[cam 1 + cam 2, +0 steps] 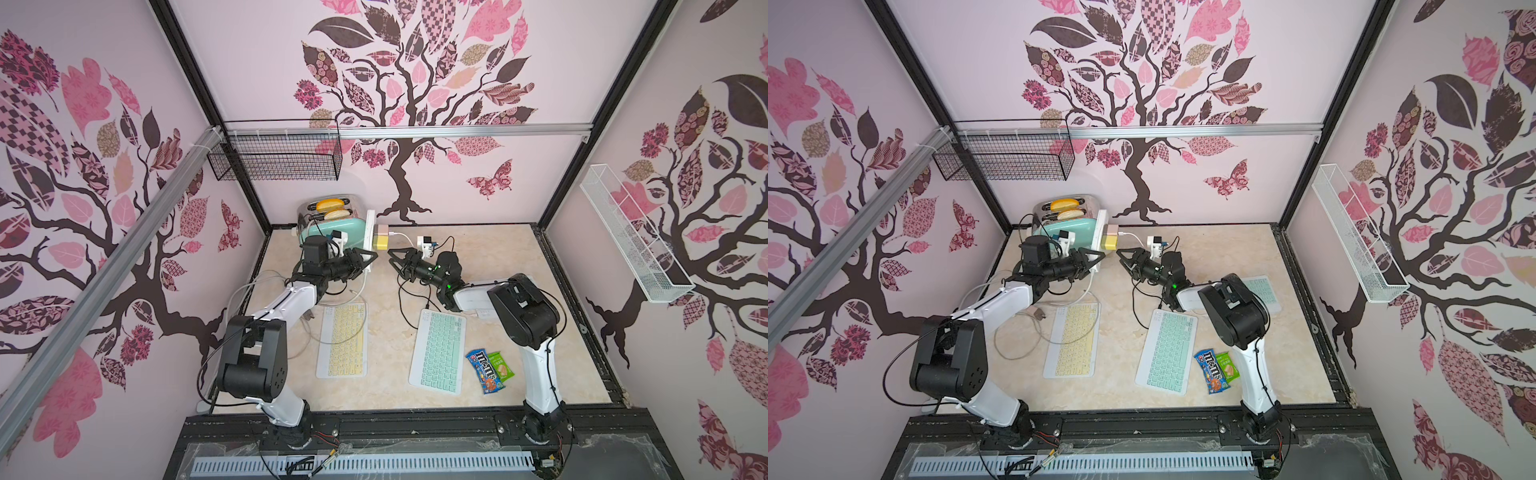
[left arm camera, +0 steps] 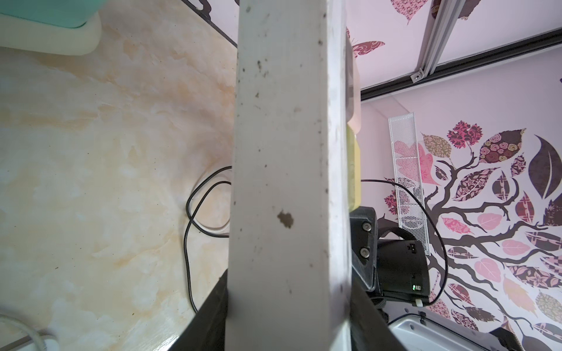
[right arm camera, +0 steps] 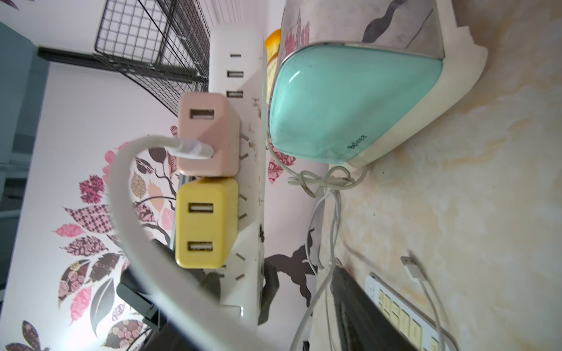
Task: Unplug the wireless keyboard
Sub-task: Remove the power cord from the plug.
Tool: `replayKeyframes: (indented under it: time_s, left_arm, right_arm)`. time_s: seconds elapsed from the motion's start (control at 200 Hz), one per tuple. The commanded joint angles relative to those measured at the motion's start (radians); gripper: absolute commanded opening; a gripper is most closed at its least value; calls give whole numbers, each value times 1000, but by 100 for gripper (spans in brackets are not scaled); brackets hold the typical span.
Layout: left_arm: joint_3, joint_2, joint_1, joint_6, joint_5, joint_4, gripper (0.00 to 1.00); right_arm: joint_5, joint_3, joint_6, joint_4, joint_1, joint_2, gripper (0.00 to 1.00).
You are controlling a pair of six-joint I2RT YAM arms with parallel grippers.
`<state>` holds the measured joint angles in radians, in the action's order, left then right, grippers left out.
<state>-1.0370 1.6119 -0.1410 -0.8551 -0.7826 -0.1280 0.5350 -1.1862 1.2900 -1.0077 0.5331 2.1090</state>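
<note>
strip clamped by left gripper | right gripper held unclenched near strip | cable plugged into pink charger on strip | toaster set just beside strip

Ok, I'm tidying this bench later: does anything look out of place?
The white power strip is held level beside the toaster, clamped in the left pincer, its face speckled with dark stains. A loose USB plug lies unplugged beside the yellow keyboard.

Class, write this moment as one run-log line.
left pincer: clamped on level white power strip | right pincer: open near white cable | cable: plugged into pink charger block
</note>
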Motion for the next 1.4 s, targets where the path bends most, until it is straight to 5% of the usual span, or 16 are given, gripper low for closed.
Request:
replayKeyframes:
  time_s: [0.0,0.155,0.325,0.62,0.71,0.845,0.945,1.04,1.215,1.395]
  left_arm:
    - [-37,-28,-4,58,-38,-25,0]
    - [-67,-21,-3,99,-37,46,0]
    - [-83,-7,-4,119,-33,84,0]
    - [-99,2,-3,160,-44,126,0]
    - [-103,6,-5,162,-62,122,0]
    - [-110,3,-7,171,-86,128,0]
    - [-117,-6,-9,181,-91,150,0]
    - [-116,-17,-9,189,-104,158,0]
    - [-117,-26,-21,185,-109,157,0]
    - [-126,-21,-35,172,-107,156,0]
  right_arm:
    - [44,2,-54,109,-7,-107,71]
    - [140,49,-178,428,-15,-238,81]
    - [161,16,-490,1088,-44,-374,88]
    - [112,-53,-859,1665,-145,-536,89]
    - [212,-57,-786,1564,-146,-566,89]
    - [291,63,-345,956,-145,-558,89]
    - [264,40,-146,710,-133,-472,88]
    - [270,-98,-162,747,-99,-376,87]
    - [118,-331,-416,1100,-31,-268,82]
    - [124,-333,-348,973,-28,-184,75]
